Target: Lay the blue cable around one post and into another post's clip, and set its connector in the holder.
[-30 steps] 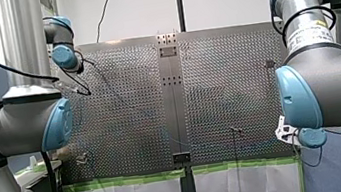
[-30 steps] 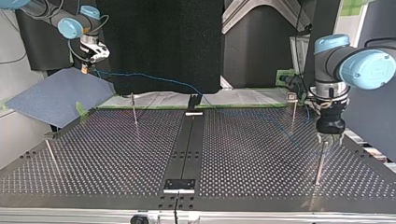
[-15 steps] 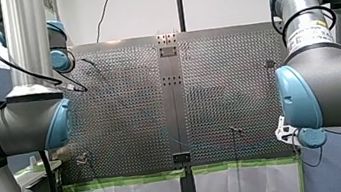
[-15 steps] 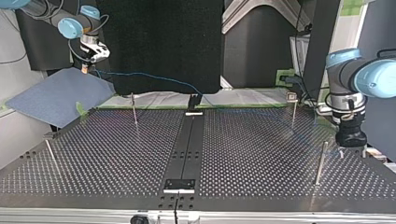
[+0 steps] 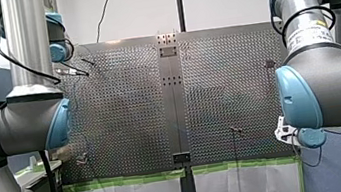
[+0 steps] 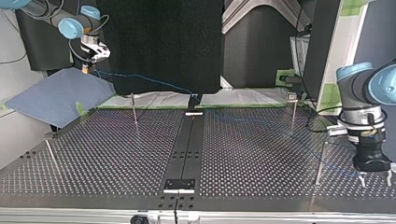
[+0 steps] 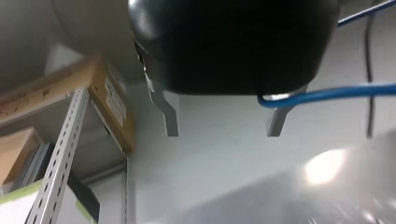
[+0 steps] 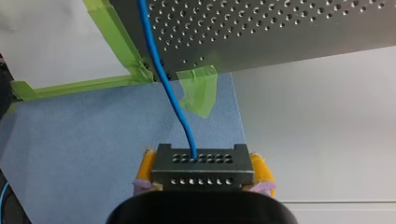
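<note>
2 hands: right hand [image 8: 204,171] grips connector [image 8: 203,163], left hand [image 7: 223,133] open w/ blue cable [image 7: 336,92] over 1 finger [image 7: 276,122], so cable could slip off.

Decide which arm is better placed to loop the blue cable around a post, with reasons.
Left. My left gripper hangs open beside the post, the blue cable looped past one finger. My right gripper is off the table, shut on the connector.

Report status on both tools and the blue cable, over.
Left tool open, blue cable looped by one finger. Right tool shut on connector. Nothing seen in the way.
</note>
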`<state>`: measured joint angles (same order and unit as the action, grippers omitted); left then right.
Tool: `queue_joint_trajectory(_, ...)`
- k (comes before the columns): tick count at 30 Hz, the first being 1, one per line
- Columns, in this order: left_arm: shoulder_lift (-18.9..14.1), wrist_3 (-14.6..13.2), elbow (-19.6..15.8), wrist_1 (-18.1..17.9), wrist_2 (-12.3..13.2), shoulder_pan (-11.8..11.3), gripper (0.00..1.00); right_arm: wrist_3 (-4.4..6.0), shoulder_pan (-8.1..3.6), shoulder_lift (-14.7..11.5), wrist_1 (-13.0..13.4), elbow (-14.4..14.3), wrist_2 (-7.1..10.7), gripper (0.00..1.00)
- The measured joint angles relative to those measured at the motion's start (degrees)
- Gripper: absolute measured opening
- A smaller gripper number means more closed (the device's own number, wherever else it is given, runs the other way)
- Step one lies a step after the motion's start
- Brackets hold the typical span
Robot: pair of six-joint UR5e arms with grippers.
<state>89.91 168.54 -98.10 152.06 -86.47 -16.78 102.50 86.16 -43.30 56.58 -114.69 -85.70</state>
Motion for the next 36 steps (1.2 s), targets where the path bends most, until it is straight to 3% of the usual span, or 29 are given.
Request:
queue_joint_trajectory(10, 0.67, 0.88, 2.64, -0.61, 1.13, -0.77, 0.88, -0.08, 0.3, 0.0, 0.1, -0.05, 0.0, 0.0)
queue_joint_trajectory(23, 2.99, -1.42, 2.76, -1.0, 3.63, 0.02, 0.86, -0.24, 0.55, 0.01, 0.12, -0.04, -0.01, 0.0)
queue_joint_trajectory(36, 6.47, -3.29, 2.76, -1.67, 3.93, 0.18, 0.86, -0.68, 0.82, 0.0, 0.19, -0.03, -0.08, 0.0)
